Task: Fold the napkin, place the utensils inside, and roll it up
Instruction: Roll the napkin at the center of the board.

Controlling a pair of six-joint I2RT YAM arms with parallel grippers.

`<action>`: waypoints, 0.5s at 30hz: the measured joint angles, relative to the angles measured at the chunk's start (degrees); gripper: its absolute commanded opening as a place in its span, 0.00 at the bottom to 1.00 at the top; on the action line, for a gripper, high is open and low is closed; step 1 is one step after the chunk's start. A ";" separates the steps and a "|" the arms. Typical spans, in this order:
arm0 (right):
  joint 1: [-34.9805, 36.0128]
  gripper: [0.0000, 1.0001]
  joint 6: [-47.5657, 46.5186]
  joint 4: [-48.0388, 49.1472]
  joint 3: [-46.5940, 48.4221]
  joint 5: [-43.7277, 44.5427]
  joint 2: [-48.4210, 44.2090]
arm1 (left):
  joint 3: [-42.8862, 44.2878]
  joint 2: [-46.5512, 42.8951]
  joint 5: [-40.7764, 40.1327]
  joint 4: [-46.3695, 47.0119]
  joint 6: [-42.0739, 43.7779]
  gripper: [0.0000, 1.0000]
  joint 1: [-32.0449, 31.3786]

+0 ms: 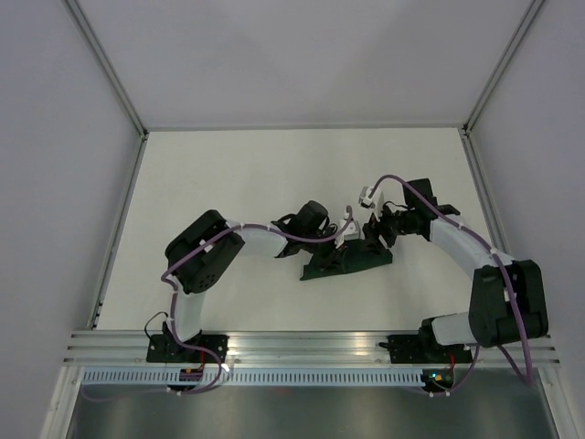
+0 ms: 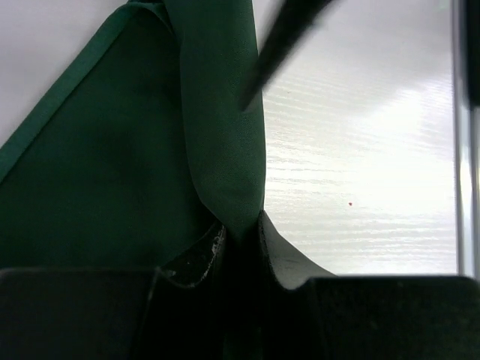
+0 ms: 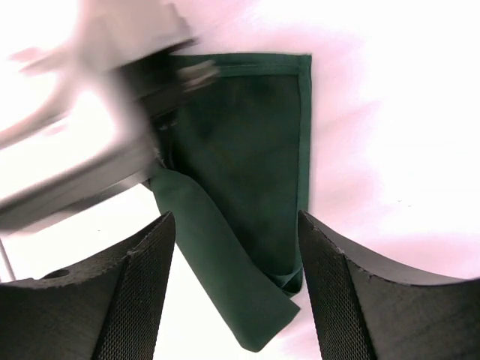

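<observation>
The dark green napkin lies folded in mid-table, one edge curled into a loose roll over its flat part. My left gripper is at its left part, shut on the rolled fold of the napkin, which rises from between the jaws. My right gripper hovers over the napkin's right end, open, the roll's end showing between its fingers without touching them. The utensils are hidden. A blurred dark slim bar crosses the top of the left wrist view; I cannot tell what it is.
White tabletop lies all round the napkin, walled on three sides. An aluminium rail with both arm bases runs along the near edge. The left gripper body shows blurred at the upper left of the right wrist view.
</observation>
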 measured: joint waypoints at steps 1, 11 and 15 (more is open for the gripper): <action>-0.02 0.74 0.15 1.46 -1.53 0.11 -1.99 | 0.83 0.72 1.70 -0.79 -0.46 0.02 0.63; 1.22 0.77 -3.13 9.09 -12.72 0.00 -8.79 | 9.38 7.45 17.49 -12.87 -3.15 0.02 5.01; 4.59 0.78 -3.63 11.67 -16.55 1.79 -10.97 | 12.46 9.99 21.29 -17.97 -3.54 0.04 5.84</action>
